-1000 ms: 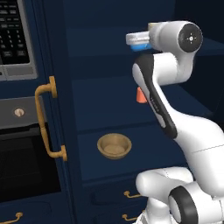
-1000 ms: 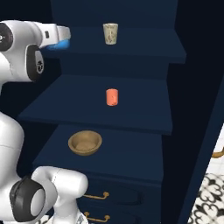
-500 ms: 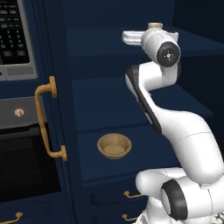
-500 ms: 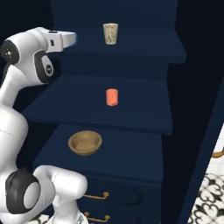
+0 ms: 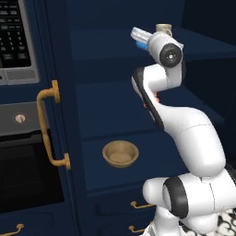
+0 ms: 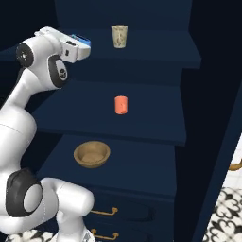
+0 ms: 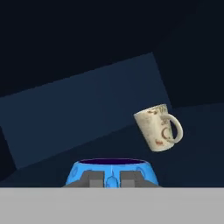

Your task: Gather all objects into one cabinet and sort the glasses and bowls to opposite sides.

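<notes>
Inventory, navy cabinet (image 6: 142, 52): my gripper (image 7: 109, 178), fingers pinched on the blue mug (image 7: 109, 171), frame bottom. Beige mug (image 6: 119, 36) top centre shelf; orange-red mug (image 6: 121, 105) mid-frame; wooden bowl (image 6: 92, 153) lower left. Gathering apparently nearly done; side-sorting remains.

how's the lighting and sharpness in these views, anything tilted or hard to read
Left base view: dim navy cabinet, tan bowl reads clearly. Right base view: evenly lit, beige mug and orange-red mug sharp. Hand view: rolled, shelf slants, upper area nearly black; blue mug in the pincer bright, slightly soft.
</notes>
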